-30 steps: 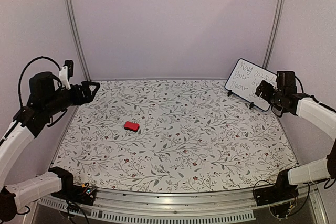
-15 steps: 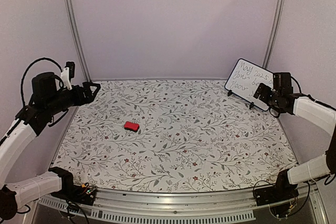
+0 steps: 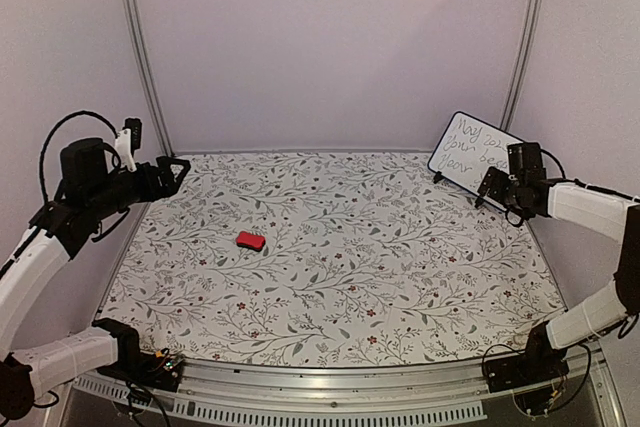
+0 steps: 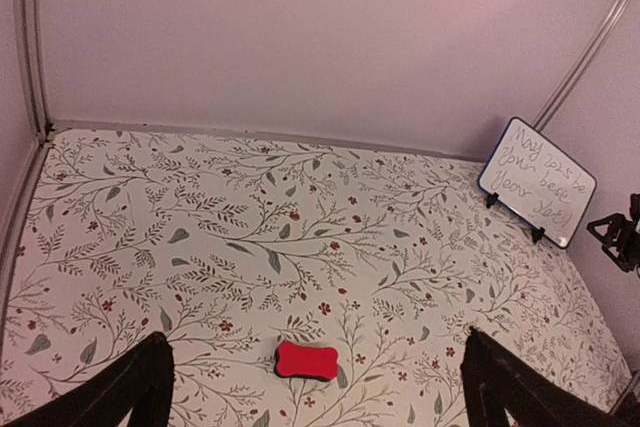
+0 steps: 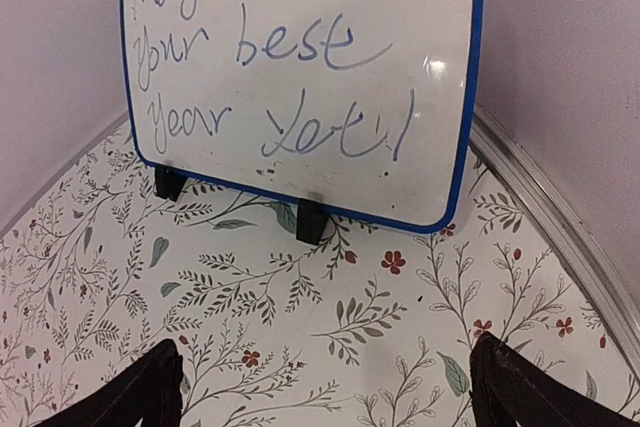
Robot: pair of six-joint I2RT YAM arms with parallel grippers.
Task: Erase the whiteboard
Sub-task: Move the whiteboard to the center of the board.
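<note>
Blue handwriting covers the whiteboard (image 5: 300, 77), which stands on its two small feet at the upper right of the top view. The right gripper (image 3: 490, 187) hangs just before it, jaws wide and empty; the left gripper (image 3: 172, 172) also (far at the left). The red eraser (image 3: 251, 241) lies untouched at centre-left. I think a push with bare fingers could tip the light board, or only smear the ink.
</note>
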